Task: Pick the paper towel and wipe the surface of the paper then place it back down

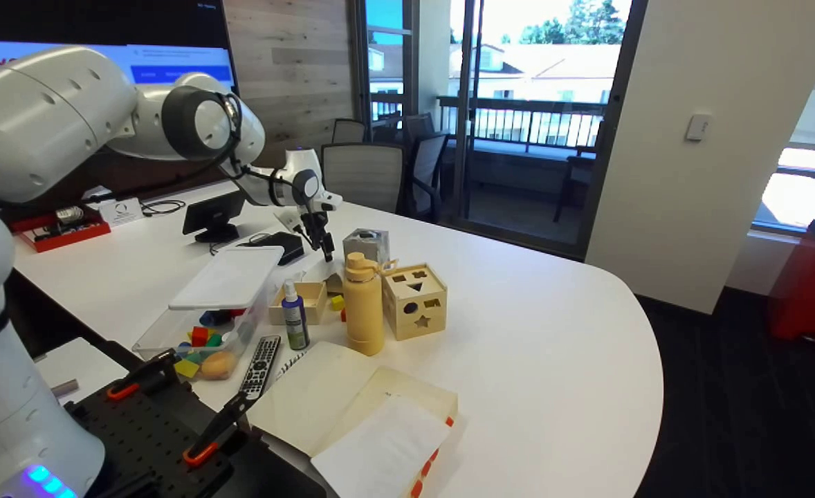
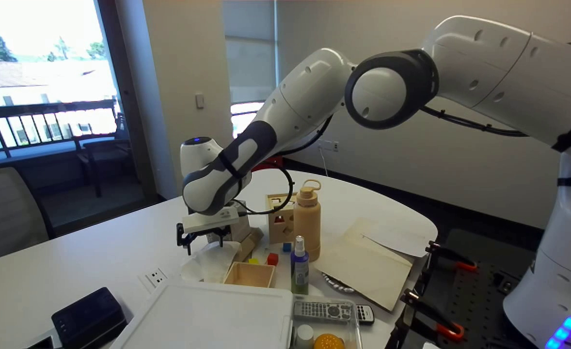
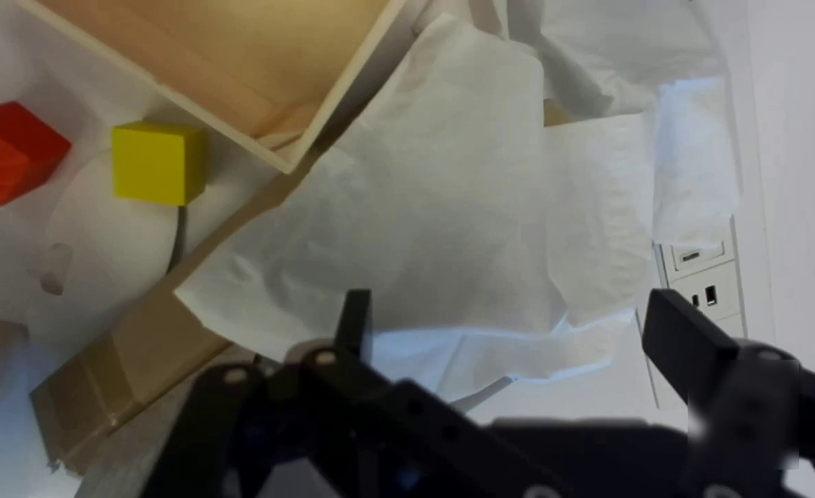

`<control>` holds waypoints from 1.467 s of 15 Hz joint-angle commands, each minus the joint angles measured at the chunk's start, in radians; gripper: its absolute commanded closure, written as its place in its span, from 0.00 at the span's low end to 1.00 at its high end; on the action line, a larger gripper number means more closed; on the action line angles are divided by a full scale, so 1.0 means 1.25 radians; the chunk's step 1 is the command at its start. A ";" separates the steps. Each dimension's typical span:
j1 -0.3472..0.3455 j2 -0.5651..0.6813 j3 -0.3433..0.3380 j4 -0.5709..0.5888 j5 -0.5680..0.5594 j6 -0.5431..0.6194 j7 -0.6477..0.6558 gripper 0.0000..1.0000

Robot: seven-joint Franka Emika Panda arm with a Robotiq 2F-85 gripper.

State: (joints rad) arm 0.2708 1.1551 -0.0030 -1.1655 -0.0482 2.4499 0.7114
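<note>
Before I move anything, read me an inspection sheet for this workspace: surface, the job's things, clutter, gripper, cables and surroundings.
Surface: white table with a socket panel set in.
Paper towel: crumpled, beside the wooden tray; not gripped.
Paper: cream sheet lying open, a white sheet partly over it.
Clutter: bottle and spray bottle upright between towel and paper; shape-sorter box, remote, toy bin, red block and yellow block also out.
Gripper: open, above the towel; contact can't be told.
Cables: dark cable loops out from the arm.
Surroundings: chairs, glass door, lit screen.
</note>
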 commanded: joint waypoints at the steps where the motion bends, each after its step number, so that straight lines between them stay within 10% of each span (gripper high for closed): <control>1: 0.016 0.070 -0.023 0.112 0.018 -0.079 -0.002 0.00; 13: 0.022 0.188 -0.032 0.276 0.011 -0.212 0.007 0.95; 22: 0.024 0.108 -0.005 0.235 0.009 -0.241 0.010 1.00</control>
State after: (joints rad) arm 0.2953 1.3725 -0.0197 -0.8228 -0.0483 2.1993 0.7133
